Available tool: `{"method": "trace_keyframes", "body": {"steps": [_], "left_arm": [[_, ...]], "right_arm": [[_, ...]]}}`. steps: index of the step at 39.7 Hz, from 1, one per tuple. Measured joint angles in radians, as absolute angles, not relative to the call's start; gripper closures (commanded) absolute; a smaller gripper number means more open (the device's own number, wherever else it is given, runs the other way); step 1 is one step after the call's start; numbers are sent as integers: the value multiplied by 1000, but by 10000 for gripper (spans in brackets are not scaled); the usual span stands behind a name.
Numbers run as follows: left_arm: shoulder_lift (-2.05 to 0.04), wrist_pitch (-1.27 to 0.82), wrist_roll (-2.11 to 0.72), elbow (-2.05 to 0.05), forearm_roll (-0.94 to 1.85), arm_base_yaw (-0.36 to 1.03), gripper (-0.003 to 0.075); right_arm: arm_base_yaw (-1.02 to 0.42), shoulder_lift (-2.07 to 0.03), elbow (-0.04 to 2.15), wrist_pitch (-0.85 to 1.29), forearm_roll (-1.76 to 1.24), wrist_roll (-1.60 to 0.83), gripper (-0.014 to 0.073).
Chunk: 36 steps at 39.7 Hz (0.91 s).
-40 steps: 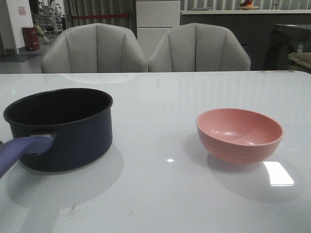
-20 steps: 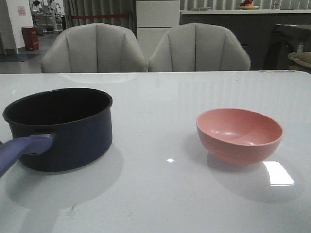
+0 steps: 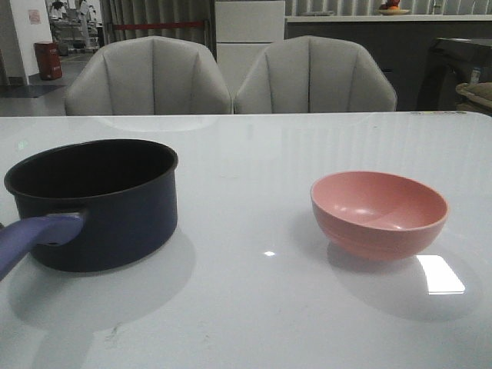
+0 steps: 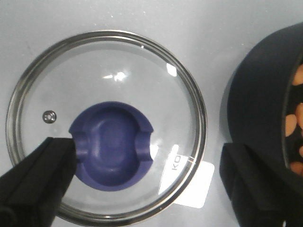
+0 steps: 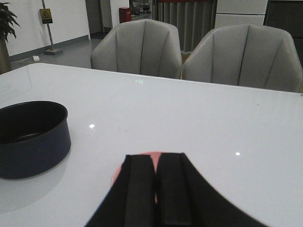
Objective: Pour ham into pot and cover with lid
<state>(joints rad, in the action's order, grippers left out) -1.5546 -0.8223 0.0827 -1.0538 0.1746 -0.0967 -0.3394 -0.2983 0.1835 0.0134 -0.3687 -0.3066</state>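
The left pincer is spread wide above the lid, which lies flat on the white surface; its fingers straddle the blue knob, gripping nothing. Just beside it stands the pot with ham inside. The right pincer is pressed closed and empty, the pink bowl partly hidden behind it.
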Motion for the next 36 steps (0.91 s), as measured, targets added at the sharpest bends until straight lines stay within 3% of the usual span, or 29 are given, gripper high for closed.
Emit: {"method": "trace_keyframes", "body": {"steps": [31,36], "left_arm": [[-1776,-882,121,-1106,102,-97,73],[-1793,-878,121,-1111,95,-97,111]], "right_arm": [[-339,-298,184,13,-369,-308,446],[-339,-298,184,13,-369,-308,446]]}}
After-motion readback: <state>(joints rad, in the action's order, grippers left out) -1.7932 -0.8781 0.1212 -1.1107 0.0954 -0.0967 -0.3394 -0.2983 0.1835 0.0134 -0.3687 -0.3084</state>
